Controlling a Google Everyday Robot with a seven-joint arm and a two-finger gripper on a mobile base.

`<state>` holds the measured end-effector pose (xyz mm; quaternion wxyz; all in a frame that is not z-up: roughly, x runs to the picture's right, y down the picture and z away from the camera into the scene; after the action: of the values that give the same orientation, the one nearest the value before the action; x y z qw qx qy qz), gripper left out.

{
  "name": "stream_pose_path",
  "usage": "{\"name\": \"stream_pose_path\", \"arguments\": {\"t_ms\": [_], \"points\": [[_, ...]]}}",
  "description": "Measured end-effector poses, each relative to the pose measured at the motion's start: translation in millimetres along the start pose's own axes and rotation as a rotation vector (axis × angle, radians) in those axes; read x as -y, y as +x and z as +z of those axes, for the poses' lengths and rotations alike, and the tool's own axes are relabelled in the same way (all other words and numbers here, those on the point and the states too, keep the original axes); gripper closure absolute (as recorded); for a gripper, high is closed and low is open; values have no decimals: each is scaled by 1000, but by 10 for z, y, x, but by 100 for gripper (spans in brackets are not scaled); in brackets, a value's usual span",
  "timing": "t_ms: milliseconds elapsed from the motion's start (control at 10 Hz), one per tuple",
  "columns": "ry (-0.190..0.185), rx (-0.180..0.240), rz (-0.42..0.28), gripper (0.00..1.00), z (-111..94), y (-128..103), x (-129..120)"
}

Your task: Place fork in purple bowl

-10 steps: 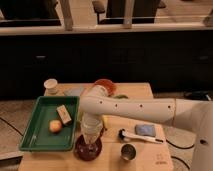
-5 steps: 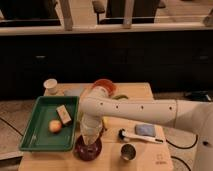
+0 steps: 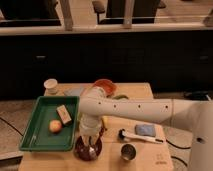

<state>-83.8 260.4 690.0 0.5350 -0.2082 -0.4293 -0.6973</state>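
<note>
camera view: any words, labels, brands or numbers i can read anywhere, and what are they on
No text can be read in this view.
Faint mark near the front right corner of the table: too small to read.
Gripper, down over the purple bowl: no lettering shows on either.

- The purple bowl [image 3: 81,150]: round, shallow, glossy dark maroon, upright, just beside the green tray's [image 3: 35,142] near right corner.
- The fork [image 3: 92,151]: slim, pale silvery, inside the bowl; pose unclear.
- The gripper [image 3: 91,139]: directly over the bowl.
</note>
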Motion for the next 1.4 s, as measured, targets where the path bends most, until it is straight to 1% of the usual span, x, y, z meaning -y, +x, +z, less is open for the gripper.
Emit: {"name": "stream_pose_path", "arguments": {"t_ms": [900,1300,1400], "points": [[-7,27,-6,20,8,-5,-42],[-41,45,-1,20,26,12,-26],[-42,45,-2,20,27,15,-21]]}}
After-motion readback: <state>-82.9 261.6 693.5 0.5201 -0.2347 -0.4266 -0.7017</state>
